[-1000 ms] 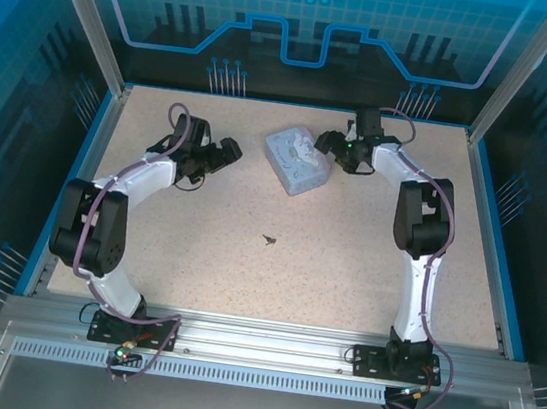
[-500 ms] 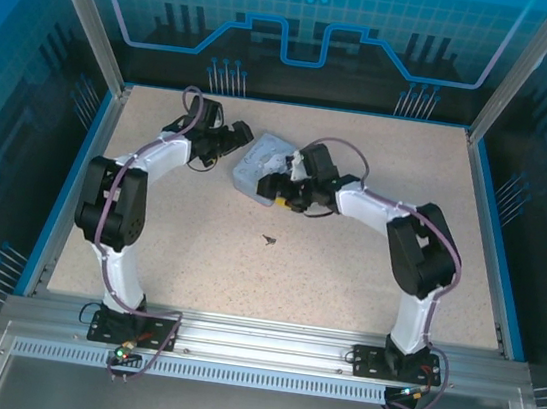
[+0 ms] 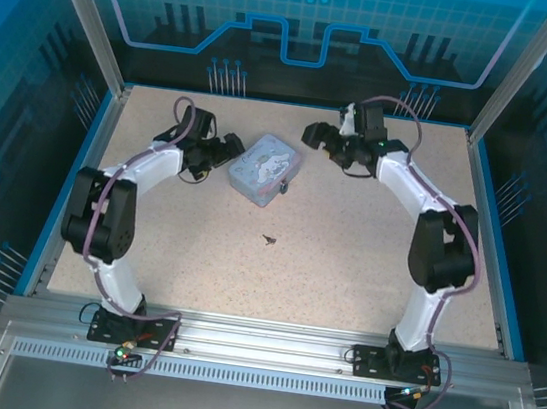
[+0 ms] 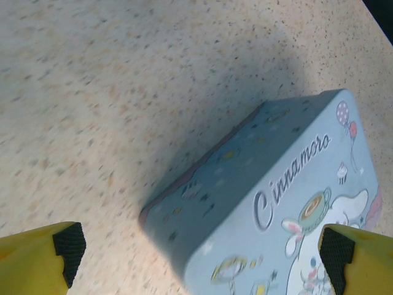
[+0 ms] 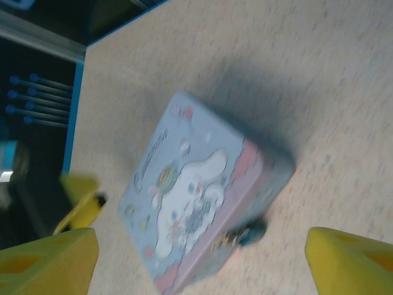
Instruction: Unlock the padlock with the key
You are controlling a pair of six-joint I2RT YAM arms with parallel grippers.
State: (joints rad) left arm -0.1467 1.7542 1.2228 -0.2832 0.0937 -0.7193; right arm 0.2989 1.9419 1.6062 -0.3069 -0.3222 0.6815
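The pale blue cartoon tin [image 3: 264, 167] lies at the middle back of the table. The padlock [image 3: 284, 188], a small dark lump with a bluish glint, hangs at its near right side and appears blurred in the right wrist view [image 5: 249, 233]. On bare table nearer the arms lies the thin dark key [image 3: 269, 239], untouched. My left gripper [image 3: 228, 148] is open just left of the tin, whose corner [image 4: 270, 190] sits between its fingers [image 4: 67, 246]. My right gripper [image 3: 315, 134] is open beyond the tin's far right and looks down on the tin [image 5: 196, 184], holding nothing.
A speckled beige tabletop [image 3: 346, 265] is bounded by blue rails, with glass walls [image 3: 534, 67] behind and at the sides. One yellow finger of the left gripper [image 5: 83, 203] shows past the tin in the right wrist view. Open table lies around the key.
My right gripper has pulled back from the tin toward the far right. The tin has shifted left and turned since one second ago. My left gripper stays beside its left end.
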